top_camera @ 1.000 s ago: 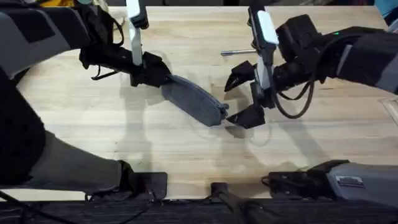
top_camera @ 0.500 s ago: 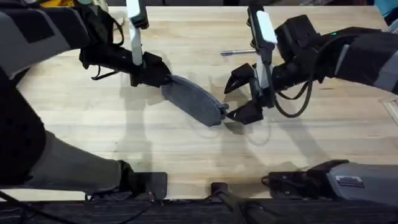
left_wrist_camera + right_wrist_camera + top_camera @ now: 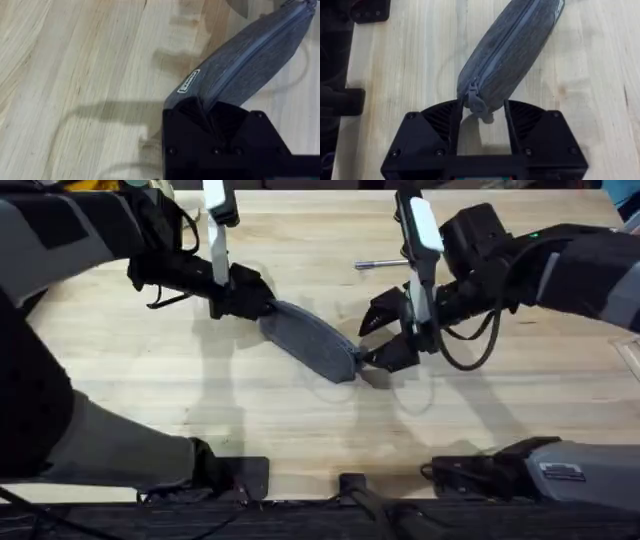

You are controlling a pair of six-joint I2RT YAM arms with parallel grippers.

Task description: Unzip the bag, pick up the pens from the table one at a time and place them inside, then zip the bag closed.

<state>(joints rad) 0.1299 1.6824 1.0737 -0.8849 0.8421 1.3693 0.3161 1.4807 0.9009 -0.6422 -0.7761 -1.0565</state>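
The grey bag (image 3: 310, 340) hangs slanted above the table (image 3: 300, 430), zipper closed. My left gripper (image 3: 247, 297) is shut on the bag's upper-left end; in the left wrist view the bag (image 3: 250, 55) runs away from that gripper (image 3: 202, 111), zipper line on top. At the bag's lower-right end my right gripper (image 3: 384, 336) stands open. In the right wrist view the zipper pull (image 3: 479, 104) hangs between the fingers of this gripper (image 3: 482, 122) without being pinched, and the bag (image 3: 510, 50) stretches away from it. One silver pen (image 3: 381, 264) lies behind the right gripper.
The arms' bases and cable clutter sit along the table's near edge (image 3: 340, 485). Bare wood lies in front of the bag and to the far left. The right arm's body (image 3: 520, 265) covers the right part of the table.
My right gripper has slid left toward the bag's end, and its fingers now straddle the zipper pull with a narrower gap. The left gripper and bag have stayed put.
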